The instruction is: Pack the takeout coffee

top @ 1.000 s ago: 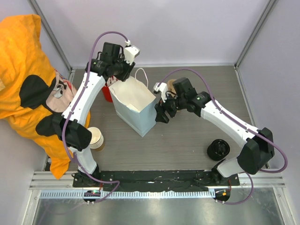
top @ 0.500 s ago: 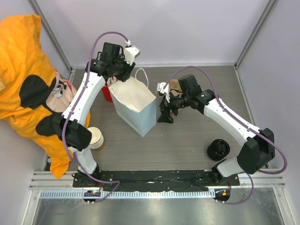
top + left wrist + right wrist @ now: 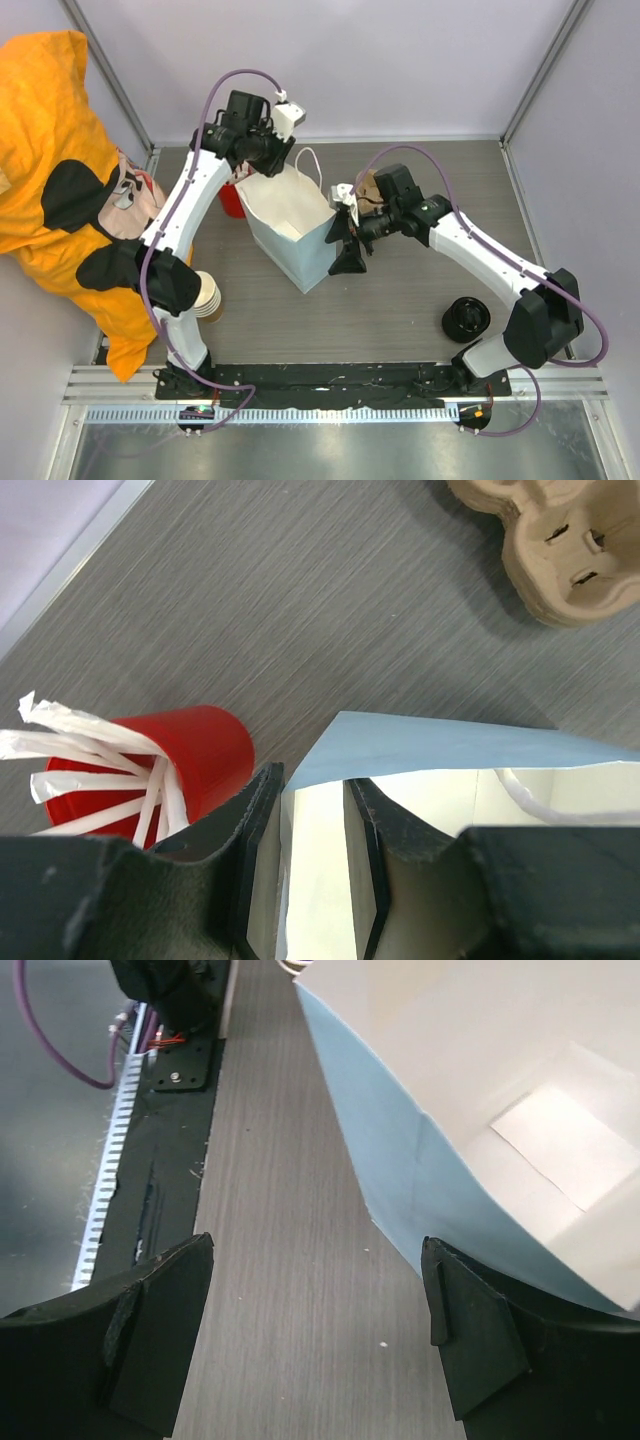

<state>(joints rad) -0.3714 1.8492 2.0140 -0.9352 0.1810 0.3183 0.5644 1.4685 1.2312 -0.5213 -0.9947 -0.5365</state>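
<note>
Top external: your left gripper (image 3: pixel 262 165) straddles the rim of the pale blue bag (image 3: pixel 290 225) mouth.
Left wrist: narrow fingers (image 3: pixel 258 850) straddle the bag's rim without gripping it. Right wrist: your right gripper (image 3: pixel 315 1345) has wide, empty fingers beside the bag; the takeout coffee isn't visible anywhere.

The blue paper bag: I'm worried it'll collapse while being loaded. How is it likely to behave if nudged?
The bag is thin paper, so its walls would probably buckle rather than resist. It looks empty inside, so likely light and apt to slide or tip. The left gripper only straddles its rim; closing on it should help steady the bag.
</note>
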